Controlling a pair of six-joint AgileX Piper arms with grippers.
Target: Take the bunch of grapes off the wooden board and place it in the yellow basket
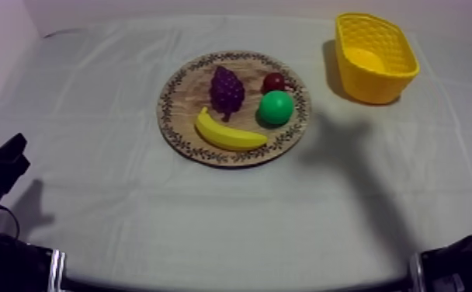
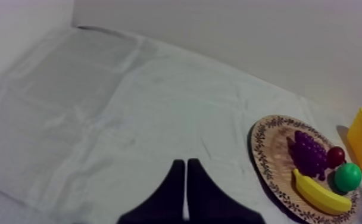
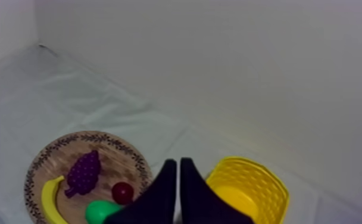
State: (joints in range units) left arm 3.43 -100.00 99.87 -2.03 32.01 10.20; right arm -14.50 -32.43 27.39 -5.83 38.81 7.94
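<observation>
Grapes [image 1: 227,91] lie on the wooden board [image 1: 183,105], near its 12 o'clock edge in the top view, with the narrow end pointing toward that edge. Neither gripper touches them.

The left gripper [image 2: 185,161] has its two black fingers pressed together into a narrow wedge with nothing between them. It hangs over bare cloth [image 1: 130,210], well apart from the board. The right gripper [image 3: 178,159] is closed the same way and holds nothing. It is high above the table, in front of the board and the basket [image 1: 379,85]. In the right wrist view its fingers cover one side of the green fruit [image 1: 275,107] and the near edge of the basket.

Outward from there, in the top view the banana [image 1: 230,133] curves along the board's 6 o'clock side, just beside the stem of the grapes. The small red fruit [image 1: 274,81] is at about 2 o'clock. The green fruit is at 3 o'clock and looks nearly round from above; it is probably the pear, though the shape is hard to make out. The basket stands upright on the cloth at about 2 o'clock from the board, well apart from it.

The left wrist view cuts off most of the basket, and the right wrist view cuts off the near rim of the board. In the top view both arms are cut off at the lower corners.
</observation>
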